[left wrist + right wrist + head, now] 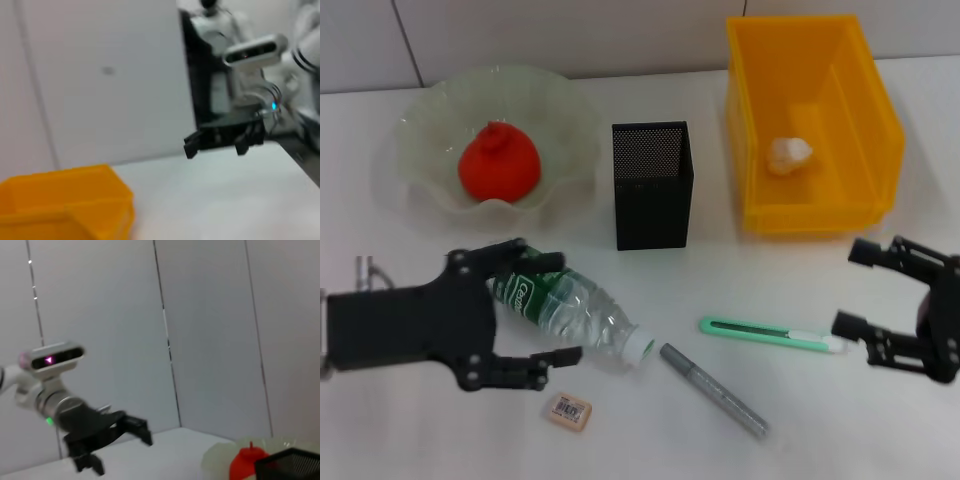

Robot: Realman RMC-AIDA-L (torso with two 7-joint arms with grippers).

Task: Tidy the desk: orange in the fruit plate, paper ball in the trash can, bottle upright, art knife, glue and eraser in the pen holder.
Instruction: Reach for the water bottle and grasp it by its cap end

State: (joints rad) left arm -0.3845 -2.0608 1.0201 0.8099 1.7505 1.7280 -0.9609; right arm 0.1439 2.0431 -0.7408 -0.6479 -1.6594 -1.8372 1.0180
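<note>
While the bottle (575, 310) lay on its side between pen holder (653, 184) and eraser (570, 411), we held our left gripper (552, 307) spread well above it, untouching; our right gripper (855, 290) stood open near the art knife (770, 334).

Bottle (570, 305) green label: white lettering, starts "Cestb". Eraser (570, 411) print illegible.

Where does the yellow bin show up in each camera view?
Head view: yellow bin at the table's far right, paper ball inside.
Left wrist view: bin fills the lower left corner; right gripper beyond.
Right wrist view: not in it.
Shared landmark: the white table.
</note>
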